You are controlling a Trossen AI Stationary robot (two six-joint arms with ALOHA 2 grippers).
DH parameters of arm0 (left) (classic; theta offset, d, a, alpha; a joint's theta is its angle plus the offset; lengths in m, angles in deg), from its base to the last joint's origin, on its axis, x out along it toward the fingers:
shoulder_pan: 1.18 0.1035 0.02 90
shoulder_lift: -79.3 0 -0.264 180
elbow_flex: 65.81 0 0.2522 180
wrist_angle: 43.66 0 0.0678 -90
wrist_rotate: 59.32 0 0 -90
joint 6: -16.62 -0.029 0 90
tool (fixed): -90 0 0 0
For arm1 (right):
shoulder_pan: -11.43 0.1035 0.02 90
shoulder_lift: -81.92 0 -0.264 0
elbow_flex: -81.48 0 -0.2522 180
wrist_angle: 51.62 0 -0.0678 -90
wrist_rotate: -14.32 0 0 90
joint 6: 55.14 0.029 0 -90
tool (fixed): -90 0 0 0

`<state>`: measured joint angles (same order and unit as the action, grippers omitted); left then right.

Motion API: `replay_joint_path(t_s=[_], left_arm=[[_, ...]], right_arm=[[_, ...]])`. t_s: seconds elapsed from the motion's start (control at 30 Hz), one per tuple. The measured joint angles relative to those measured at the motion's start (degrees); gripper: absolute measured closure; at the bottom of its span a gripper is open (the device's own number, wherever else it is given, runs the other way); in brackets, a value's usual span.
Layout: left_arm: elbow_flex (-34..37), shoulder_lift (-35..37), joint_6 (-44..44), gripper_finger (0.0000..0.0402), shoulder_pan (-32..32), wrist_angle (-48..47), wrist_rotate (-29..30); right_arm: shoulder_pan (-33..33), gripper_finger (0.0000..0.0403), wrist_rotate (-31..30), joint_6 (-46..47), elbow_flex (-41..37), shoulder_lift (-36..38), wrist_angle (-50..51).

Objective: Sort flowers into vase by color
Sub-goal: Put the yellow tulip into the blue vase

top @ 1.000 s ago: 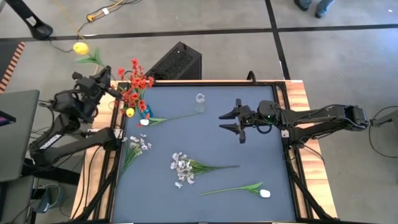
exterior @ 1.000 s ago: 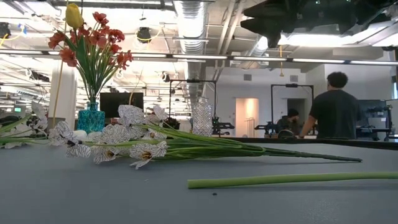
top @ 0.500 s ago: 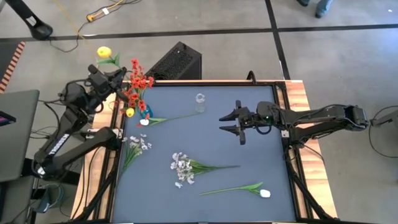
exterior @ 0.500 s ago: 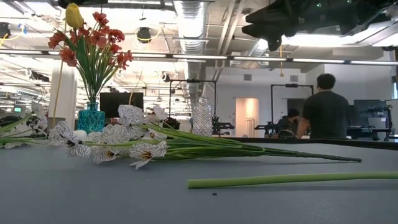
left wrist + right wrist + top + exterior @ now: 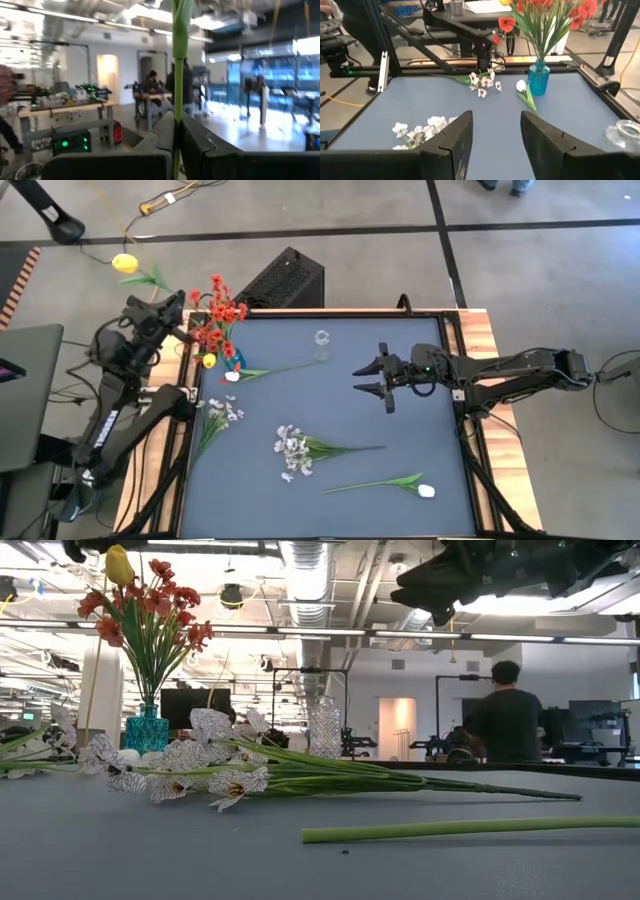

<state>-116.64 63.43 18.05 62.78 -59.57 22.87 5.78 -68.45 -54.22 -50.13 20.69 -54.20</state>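
Left gripper clamped tight on yellow tulip stem, off table at 10 o'clock, up beside blue vase full of red flowers. Best way: keep stem straight up, lower slow, miss red blooms. Right gripper waits at 2 o'clock, fingers apart, holding nothing.

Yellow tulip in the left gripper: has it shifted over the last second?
Yes. The yellow tulip swung right toward the red flowers in the blue vase, then back left; the left gripper holds it by the stem.
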Motion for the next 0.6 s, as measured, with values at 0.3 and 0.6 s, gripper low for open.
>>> replay_joint_path(t_s=[0.3,0.6], left_arm=[[11.5,11.3,12.2,0.0401,0.2,7.0,10.1],[16.4,12.3,14.9,0.0401,0.2,8.9,11.2]], right_arm=[[0.0,0.0212,0.2,0.0,0.0,0.0,1.3],[0.7,0.0212,0.2,0.1,0.0,0.0,1.4]])
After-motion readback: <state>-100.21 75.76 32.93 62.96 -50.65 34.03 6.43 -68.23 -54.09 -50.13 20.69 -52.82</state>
